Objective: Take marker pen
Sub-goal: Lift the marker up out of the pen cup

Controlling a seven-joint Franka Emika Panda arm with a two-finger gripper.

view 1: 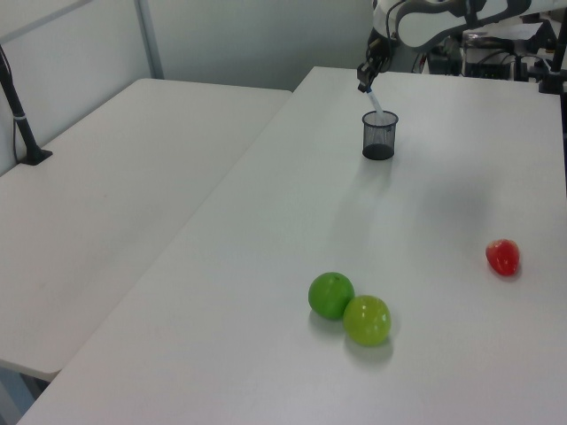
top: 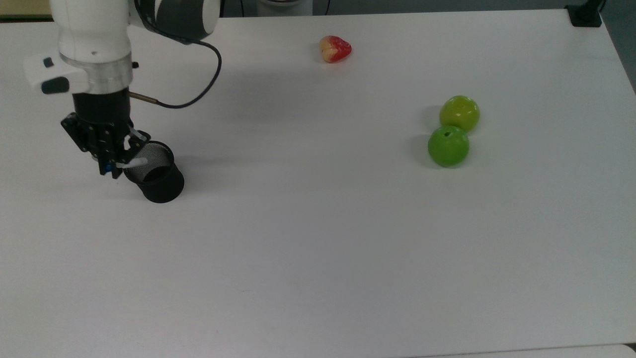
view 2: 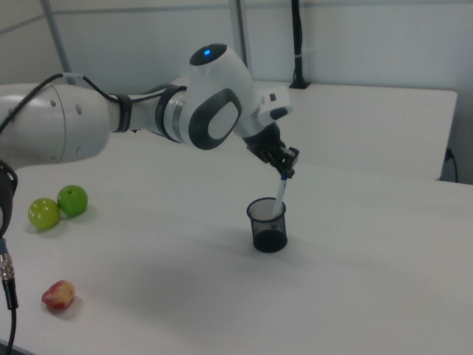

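The broad white table (top: 348,248) carried everything, and a second white table (view 1: 106,204) stood beside it at the left view's left. The white and grey robot arm (view 2: 148,118) reached over the first table from the right view's left, a black cable (top: 198,84) looping off its wrist.

Its black two-finger gripper (view 2: 284,168) hung above and slightly to one side of a black wire-mesh cup (view 2: 268,224), its fingers closed on the upper end of the slim white-barrelled marker pen (view 2: 280,196). The pen hung tilted from the fingers down to the cup's mouth; in the right view its lower end was at or just inside the rim, and whether it touched the mesh could not be told. In the top view the gripper (top: 113,160) sat at the cup's (top: 156,174) left edge, with the white barrel (top: 133,162) poking out across the rim. No print on the barrel could be read.

Well apart from the cup, two green apples (top: 449,132) lay touching each other, one darker, one yellower. A small red and yellow fruit (top: 335,48) lay alone near the table's far edge in the top view.
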